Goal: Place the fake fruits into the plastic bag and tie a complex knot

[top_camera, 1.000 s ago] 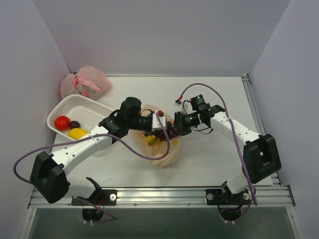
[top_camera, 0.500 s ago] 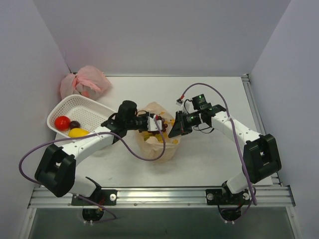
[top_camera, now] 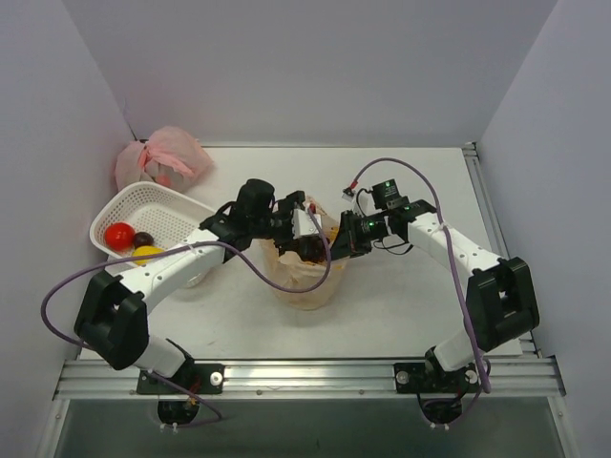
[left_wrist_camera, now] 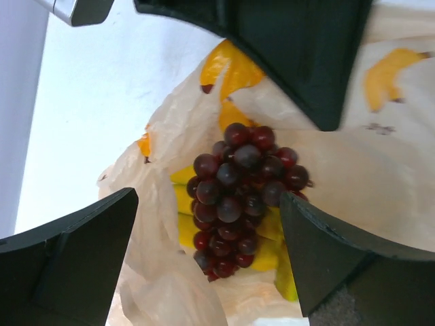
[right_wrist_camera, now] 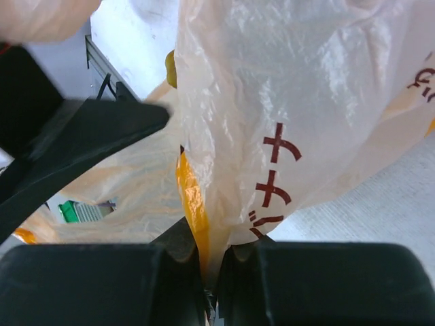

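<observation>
The left hand [left_wrist_camera: 207, 204] gapes over grape bunch [left_wrist_camera: 238, 197], apparently inside plastic bag [right_wrist_camera: 285, 102]; right hand [right_wrist_camera: 214, 272] pinches its edge

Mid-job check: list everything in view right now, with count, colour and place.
plastic bag: one, pale orange with banana prints, table centre
grape bunch: one, dark purple-red, inside the bag
yellow pieces: count unclear, yellow, in the bag under the grapes
basket: one, white mesh, left side of the table
red fruit: one, red, in the basket
dark fruit: one, dark, in the basket beside the red one
yellow fruit: one, yellow, in the basket at its near edge
pink bag: one, pink, tied, far left behind the basket
table: one, white
cables: two, purple, one along each arm
left gripper: open, over the grapes
right gripper: shut on the bag's edge
</observation>
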